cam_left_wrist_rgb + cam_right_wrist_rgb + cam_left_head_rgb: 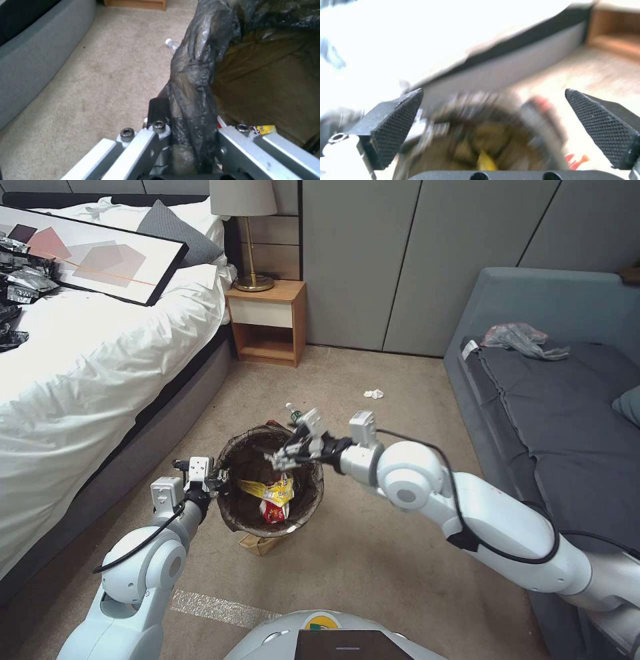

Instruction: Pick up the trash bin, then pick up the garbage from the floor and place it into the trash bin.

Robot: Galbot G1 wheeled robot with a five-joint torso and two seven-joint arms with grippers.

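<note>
The trash bin (235,508), lined with a dark bag, sits mid-floor. My left gripper (219,479) is shut on its left rim; in the left wrist view the left gripper (190,120) pinches the bag-covered rim (196,75). My right gripper (281,456) hovers open over the far rim, its pads (398,120) spread wide with nothing between them above the blurred bin (480,140). Garbage lies inside: a yellow wrapper (261,488) and red-and-white packets (273,510). A brown paper bag (259,544) peeks from under the bin. A clear bottle (293,413) and a white tissue wad (373,394) lie beyond.
The white bed (100,353) with a framed picture (93,253) and black sacks (20,280) runs along the left. A nightstand (267,320) with a lamp stands at the back. The grey sofa (560,400) on the right carries a grey-pink plastic bag (523,340). Carpet lies open between them.
</note>
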